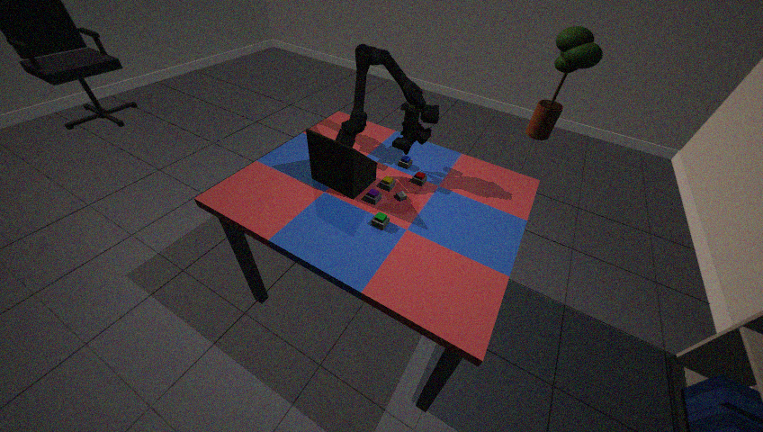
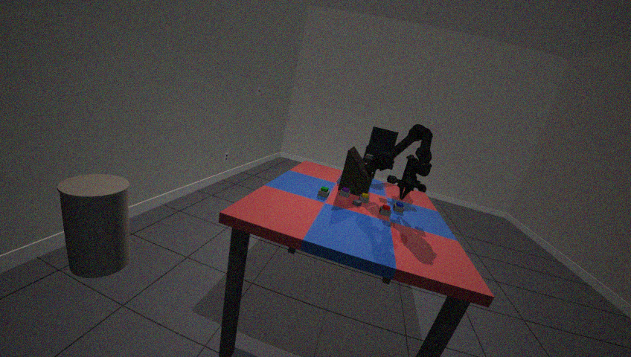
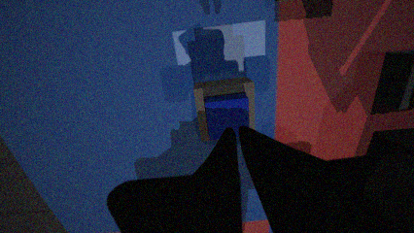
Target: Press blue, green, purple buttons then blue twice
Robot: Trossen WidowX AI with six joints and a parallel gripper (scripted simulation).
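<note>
The blue button (image 1: 405,159) (image 2: 399,205) (image 3: 226,118) stands on a blue table square, its cap raised in its housing. My gripper (image 1: 406,153) (image 2: 402,198) (image 3: 235,133) is shut and empty, pointing down. Its fingertips are just above the blue button; in the wrist view they overlap the cap's lower edge. A small gap seems to show between tips and cap. The green button (image 1: 381,217) (image 2: 324,190) is on another blue square, farthest from the arm. The purple button (image 1: 372,193) (image 2: 344,190) is beside the dark panel. Both caps look raised.
The red button (image 1: 420,175) (image 2: 385,207) is close to the blue one. The yellow button (image 1: 387,181) (image 2: 364,195) is between red and purple. A small grey block (image 1: 400,195) (image 2: 357,203) lies near them. A tall dark panel (image 1: 336,166) (image 2: 354,174) stands by the arm's base.
</note>
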